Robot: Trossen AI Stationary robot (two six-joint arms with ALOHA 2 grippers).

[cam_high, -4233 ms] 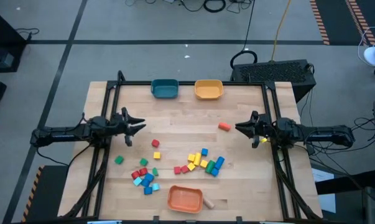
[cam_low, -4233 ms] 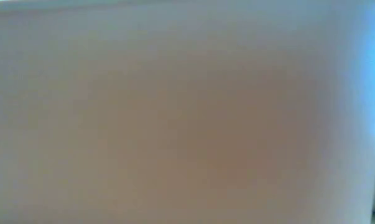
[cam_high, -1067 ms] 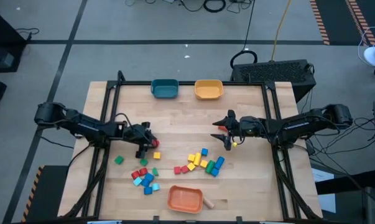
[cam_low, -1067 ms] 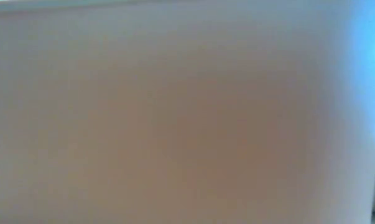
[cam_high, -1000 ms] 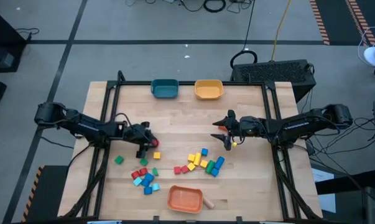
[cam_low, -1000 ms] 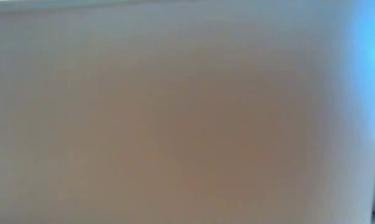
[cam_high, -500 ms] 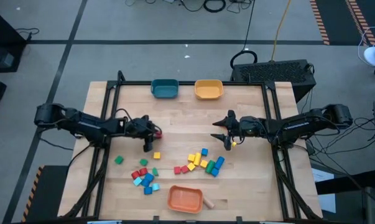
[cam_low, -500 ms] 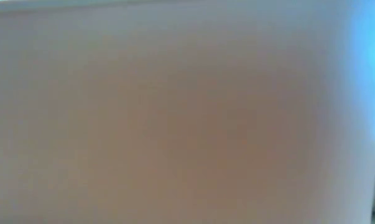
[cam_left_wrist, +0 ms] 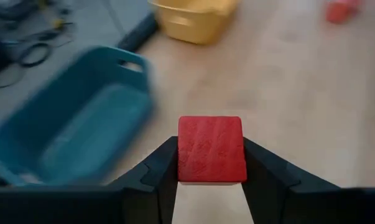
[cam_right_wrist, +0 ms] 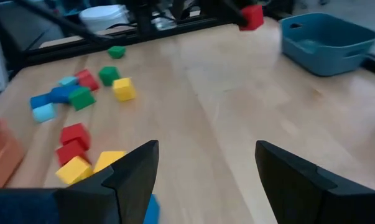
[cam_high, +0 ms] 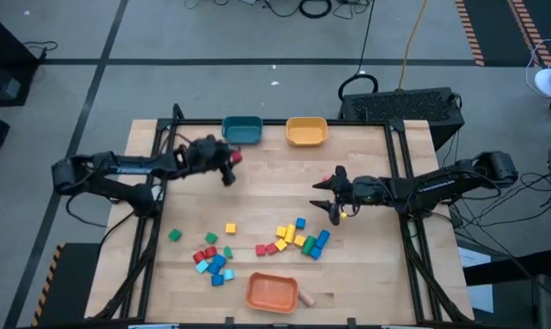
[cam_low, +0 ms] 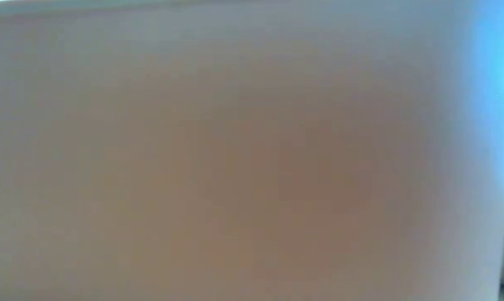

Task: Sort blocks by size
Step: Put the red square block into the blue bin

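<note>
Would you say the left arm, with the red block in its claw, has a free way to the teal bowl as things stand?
Probably yes. The left claw, shut on the red block, hangs just beside the teal bowl, with only bare table between them. The right claw waits open near the table's middle, well clear.

A red cube (cam_left_wrist: 211, 149) is clamped between the left pincer's (cam_left_wrist: 211, 163) two fingers, raised above the surface (cam_high: 266, 178), near the teal bowl (cam_high: 242, 130); a lone yellow cube (cam_high: 229, 228) and a lone green cube (cam_high: 174, 235) lie apart; two loose clusters of red, yellow, green and blue blocks (cam_high: 298, 238) rest flat nearby.
</note>
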